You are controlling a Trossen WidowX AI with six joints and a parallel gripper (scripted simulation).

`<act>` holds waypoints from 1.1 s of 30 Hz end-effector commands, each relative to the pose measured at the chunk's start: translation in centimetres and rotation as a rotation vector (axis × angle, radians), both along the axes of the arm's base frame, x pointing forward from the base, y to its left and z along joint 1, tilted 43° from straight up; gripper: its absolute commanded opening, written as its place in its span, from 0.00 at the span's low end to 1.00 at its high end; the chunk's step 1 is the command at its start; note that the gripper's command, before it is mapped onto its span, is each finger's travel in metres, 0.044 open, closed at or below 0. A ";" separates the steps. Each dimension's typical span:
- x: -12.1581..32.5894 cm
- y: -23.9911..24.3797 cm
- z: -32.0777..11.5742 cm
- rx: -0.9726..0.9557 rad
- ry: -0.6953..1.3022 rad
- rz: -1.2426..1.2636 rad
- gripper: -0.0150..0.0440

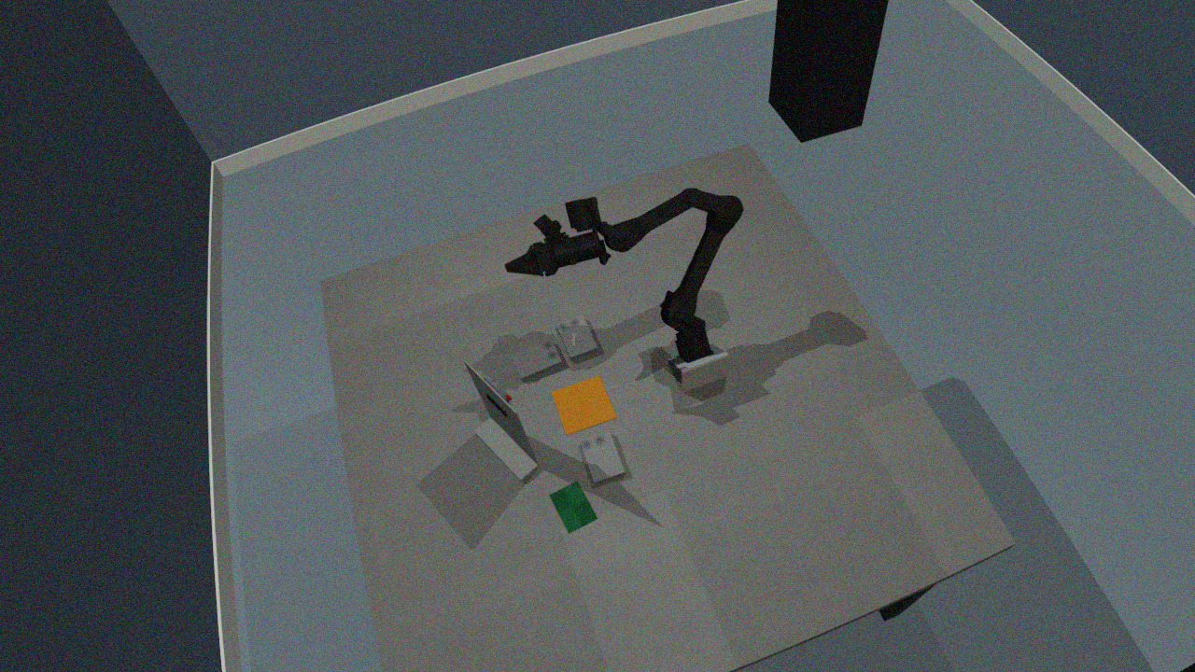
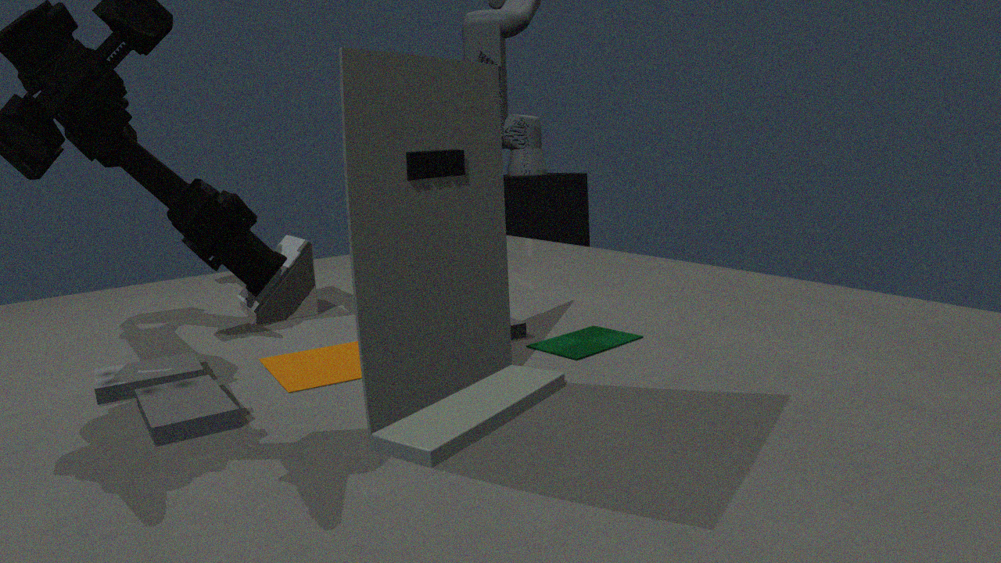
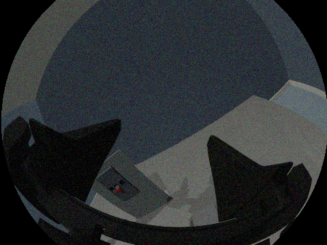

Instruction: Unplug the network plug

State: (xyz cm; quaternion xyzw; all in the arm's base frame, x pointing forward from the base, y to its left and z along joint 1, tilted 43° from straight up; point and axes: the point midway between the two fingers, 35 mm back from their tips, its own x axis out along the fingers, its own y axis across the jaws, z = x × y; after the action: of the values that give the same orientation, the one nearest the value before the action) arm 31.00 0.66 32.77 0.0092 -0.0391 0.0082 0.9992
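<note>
The small plug with a red tab (image 1: 507,395) sits in its socket on the face of the tall grey upright panel (image 1: 499,407); in the wrist view it shows as a red dot (image 3: 118,189) in a dark recess on the panel (image 3: 132,188), too small to tell whether the tab is pressed. Judging by this, nothing of the task is done: the plug looks locked in place, untouched.

The flat orange marked square (image 1: 583,404) lies on the grey counter (image 1: 794,501) just beside the panel's plug side, with nothing on it. Which of the two coloured patches is the target I cannot say for sure; a smaller flat green patch (image 1: 573,506) lies farther along, near the panel's pale base plate (image 2: 470,413). From the exterior view only the panel's back (image 2: 427,238) with a dark slot (image 2: 435,165) shows.

Three low grey blocks (image 1: 576,341) rest on the counter around the orange square.

The black arm's gripper (image 1: 522,264) hangs high in the air, well apart from the panel, its two dark fingers spread wide and holding nothing. Everything is left: approach, press the tab, pull straight out, set down, release, withdraw
</note>
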 end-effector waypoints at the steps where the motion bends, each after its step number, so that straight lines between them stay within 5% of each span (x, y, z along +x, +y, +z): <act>1: 0.1 0.0 -0.2 0.005 0.005 0.005 0.89; 10: 1.4 2.4 -9.8 0.308 0.311 0.202 0.52; 20: -0.8 4.9 -19.5 0.737 0.699 0.322 0.52; 33: -0.2 5.1 -19.7 0.745 0.706 0.323 0.52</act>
State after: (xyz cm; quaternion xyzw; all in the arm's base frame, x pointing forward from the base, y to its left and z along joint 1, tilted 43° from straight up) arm 30.35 5.50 13.14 0.3682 0.2993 0.1410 0.8689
